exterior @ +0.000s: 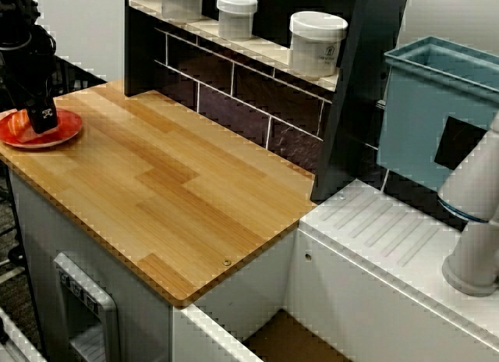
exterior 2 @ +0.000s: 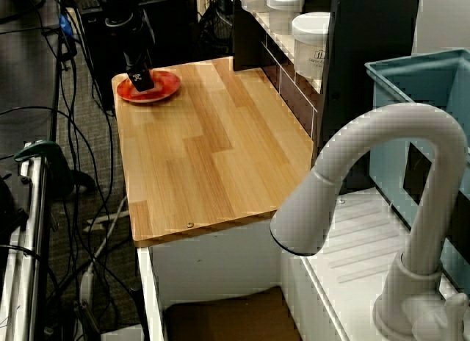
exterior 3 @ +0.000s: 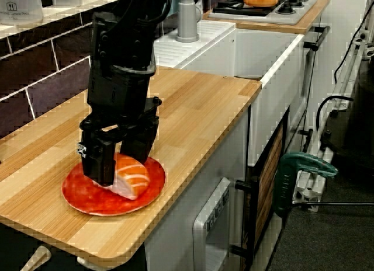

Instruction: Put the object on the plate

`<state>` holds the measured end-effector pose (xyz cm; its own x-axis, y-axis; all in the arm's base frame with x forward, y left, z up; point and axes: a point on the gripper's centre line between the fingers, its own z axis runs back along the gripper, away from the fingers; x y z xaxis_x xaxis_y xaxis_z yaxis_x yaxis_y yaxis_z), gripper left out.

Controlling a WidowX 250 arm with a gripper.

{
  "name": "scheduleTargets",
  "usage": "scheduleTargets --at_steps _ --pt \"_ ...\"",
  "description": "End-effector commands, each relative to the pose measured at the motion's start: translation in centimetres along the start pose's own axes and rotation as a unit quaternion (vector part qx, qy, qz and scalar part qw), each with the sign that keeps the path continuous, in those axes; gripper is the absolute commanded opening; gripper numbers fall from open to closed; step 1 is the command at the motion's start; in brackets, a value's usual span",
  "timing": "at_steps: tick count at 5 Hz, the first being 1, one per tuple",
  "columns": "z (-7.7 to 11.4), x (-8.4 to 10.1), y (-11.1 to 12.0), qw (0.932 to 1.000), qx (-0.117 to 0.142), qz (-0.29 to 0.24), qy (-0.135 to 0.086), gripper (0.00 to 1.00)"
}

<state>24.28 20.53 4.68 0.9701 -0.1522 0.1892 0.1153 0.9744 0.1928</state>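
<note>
The red plate (exterior 3: 87, 198) lies at the corner of the wooden counter (exterior 3: 198, 107). On it rests the object (exterior 3: 131, 174), a salmon sushi piece with an orange striped top and a white base. My black gripper (exterior 3: 120, 163) stands straight down over the plate, one finger on each side of the sushi and pressed against it. The near finger hides the sushi's left end. In the other views the gripper (exterior: 39, 120) (exterior 2: 142, 82) covers the middle of the plate (exterior: 66, 128) (exterior 2: 165, 84), and the sushi can only partly be seen.
White lidded jars (exterior: 317, 42) stand on a shelf along the dark tiled back wall. Right of the counter are a white sink drainer (exterior: 390, 229), a grey faucet (exterior 2: 382, 150) and a teal bin (exterior: 437, 104). Cables (exterior 2: 73, 172) hang off the counter's outer side.
</note>
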Motion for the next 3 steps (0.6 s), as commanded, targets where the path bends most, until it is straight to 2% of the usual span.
scheduleTargets --at_steps 1,3 --pt "2.11 0.08 1.12 0.9998 0.013 0.006 -0.011 1.00" --pt "2.88 0.67 1.62 0.9998 0.005 0.014 -0.012 1.00"
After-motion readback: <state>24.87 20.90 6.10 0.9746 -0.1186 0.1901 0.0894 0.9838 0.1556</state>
